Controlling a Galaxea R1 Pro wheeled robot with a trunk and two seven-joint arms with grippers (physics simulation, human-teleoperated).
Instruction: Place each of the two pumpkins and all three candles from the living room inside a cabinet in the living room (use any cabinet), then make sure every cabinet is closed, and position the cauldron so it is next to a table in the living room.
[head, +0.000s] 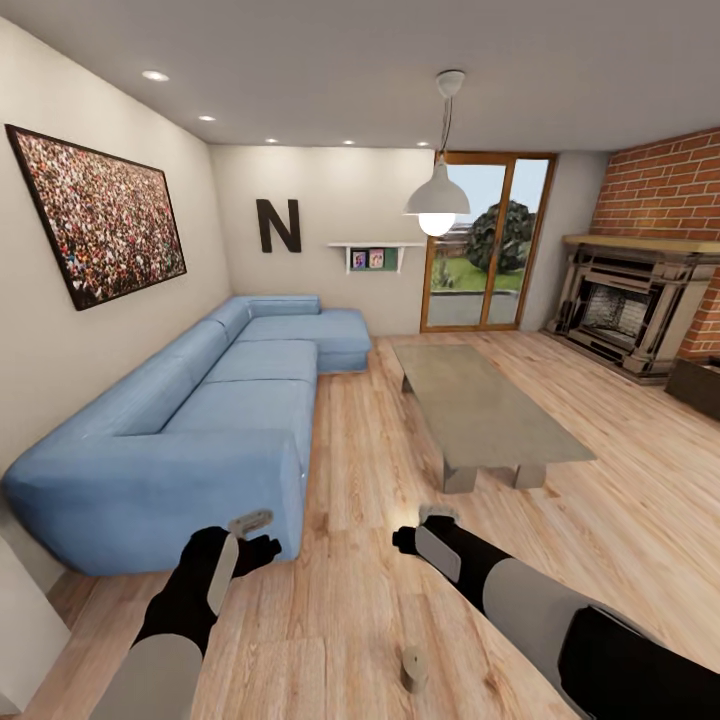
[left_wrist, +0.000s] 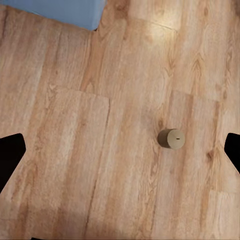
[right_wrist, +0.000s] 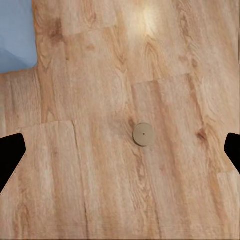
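Observation:
One candle (head: 413, 668), a short beige cylinder with a small wick, stands upright on the wood floor just in front of me, between my two arms. It appears from above as candle (left_wrist: 171, 139) and candle (right_wrist: 143, 135). My left gripper (head: 262, 550) (left_wrist: 122, 152) and right gripper (head: 405, 540) (right_wrist: 121, 152) both hang open well above the floor, holding nothing. The table (head: 480, 405), long and low with a grey glass top, stands ahead at centre. A corner of the dark-brown cabinet (head: 697, 385) shows at the right edge. The pumpkins and the cauldron are out of view.
A long blue corner sofa (head: 200, 410) runs along the left wall, its near end close to my left arm. A beige fireplace (head: 630, 305) sits against the brick wall at the right. A glass door (head: 485, 245) is at the back. Open wood floor lies between sofa and table.

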